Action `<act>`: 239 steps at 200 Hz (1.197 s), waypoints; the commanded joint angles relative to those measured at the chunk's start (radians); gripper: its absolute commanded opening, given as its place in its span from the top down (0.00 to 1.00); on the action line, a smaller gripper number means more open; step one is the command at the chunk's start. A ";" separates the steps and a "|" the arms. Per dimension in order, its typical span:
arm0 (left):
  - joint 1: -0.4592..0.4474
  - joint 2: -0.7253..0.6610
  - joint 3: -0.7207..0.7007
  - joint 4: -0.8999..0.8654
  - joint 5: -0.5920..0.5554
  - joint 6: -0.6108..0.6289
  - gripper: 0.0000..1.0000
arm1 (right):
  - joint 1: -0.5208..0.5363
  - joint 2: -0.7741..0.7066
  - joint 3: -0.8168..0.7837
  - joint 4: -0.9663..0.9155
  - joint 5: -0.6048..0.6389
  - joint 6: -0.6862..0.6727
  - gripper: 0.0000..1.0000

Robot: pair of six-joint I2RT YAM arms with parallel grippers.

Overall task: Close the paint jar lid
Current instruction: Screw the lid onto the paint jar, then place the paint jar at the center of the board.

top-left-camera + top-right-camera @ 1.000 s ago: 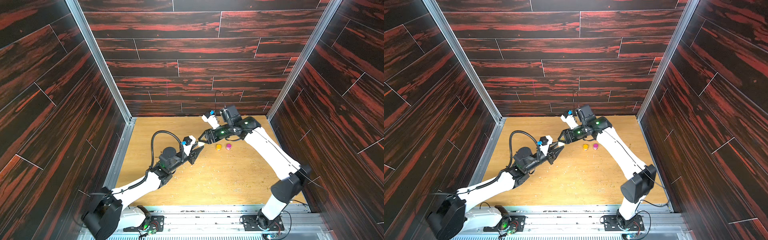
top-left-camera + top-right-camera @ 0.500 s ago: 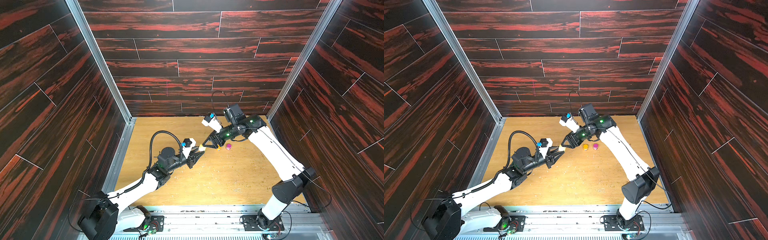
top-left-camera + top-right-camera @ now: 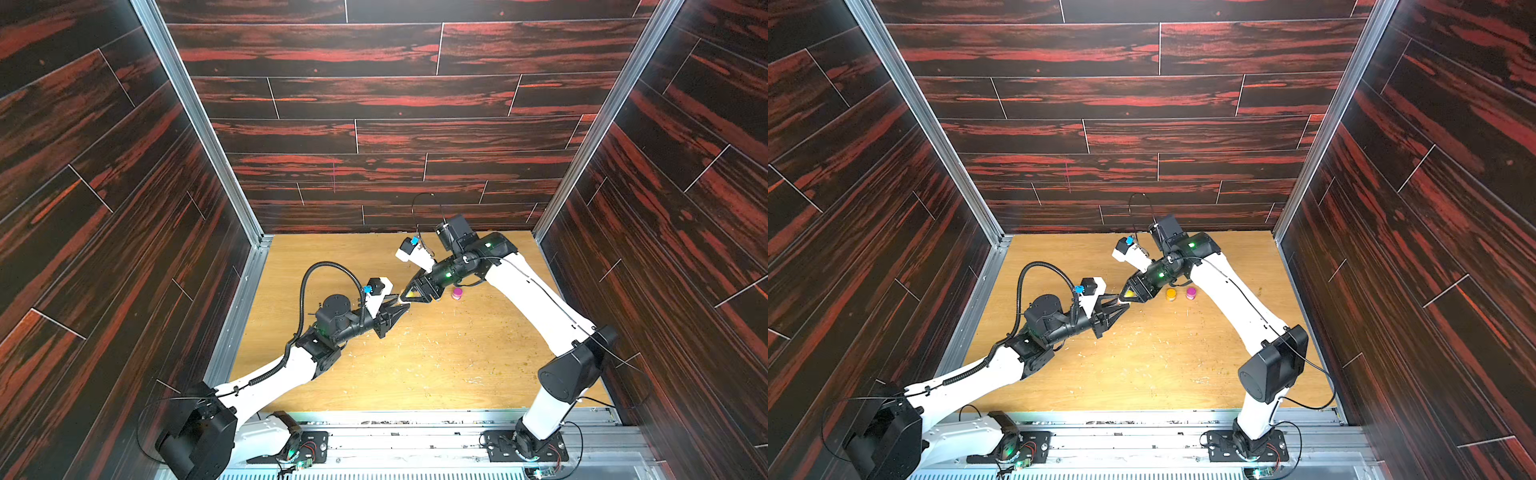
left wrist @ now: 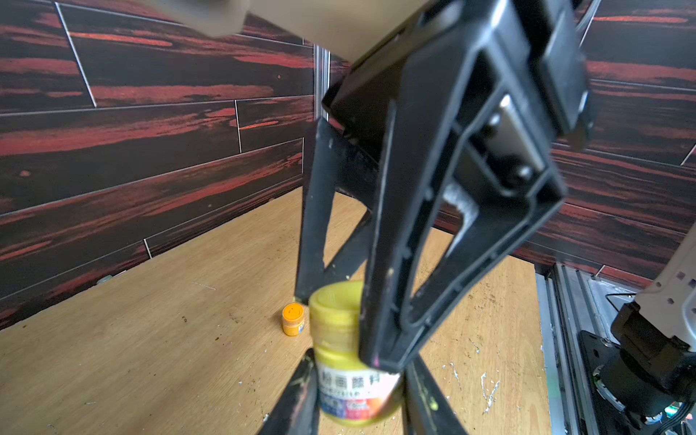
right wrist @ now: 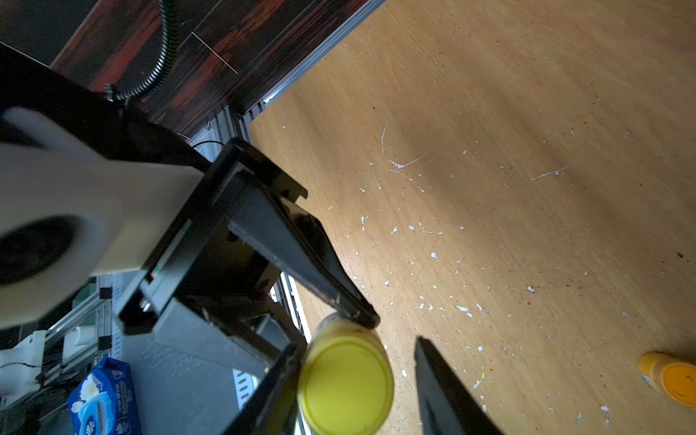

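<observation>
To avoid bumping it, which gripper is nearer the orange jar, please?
Right. The right gripper is nearer the orange jar, though well above it; the left gripper is farther off, holding the yellow jar.

The yellow paint jar point(image 4: 354, 391), a small pot with a colourful printed label, is held above the desk point(image 3: 436, 365), its body pinched in the left claw point(image 3: 404, 308). Its round, flat-topped yellow lid point(image 5: 344, 384) sits on the jar's mouth between the right claw's point(image 5: 357, 376) fingers, one touching its rim, the other just apart.
</observation>
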 commanded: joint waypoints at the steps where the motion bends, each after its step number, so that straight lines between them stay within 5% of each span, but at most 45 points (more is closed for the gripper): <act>1: 0.005 0.000 0.016 0.014 0.014 -0.001 0.83 | 0.006 0.010 -0.018 0.012 -0.011 0.010 0.60; 49: 0.003 0.038 0.034 0.002 -0.035 0.054 0.83 | 0.031 0.031 -0.068 0.096 0.000 0.120 0.67; 83: -0.084 0.178 0.037 0.186 -0.393 0.188 0.84 | 0.101 0.154 -0.032 0.272 0.108 0.553 0.65; 104: -0.104 0.282 0.028 0.387 -0.513 0.218 0.85 | 0.122 0.191 0.007 0.302 0.187 0.663 0.53; 120: -0.104 0.306 -0.024 0.544 -0.549 0.184 0.84 | 0.101 0.146 -0.005 0.283 0.257 0.666 0.44; 136: -0.103 0.271 -0.045 0.493 -0.519 0.184 0.84 | 0.067 0.097 -0.012 0.230 0.288 0.638 0.40; 239: -0.102 0.215 -0.070 0.419 -0.467 0.165 0.84 | 0.065 0.138 0.087 0.055 0.277 0.520 0.38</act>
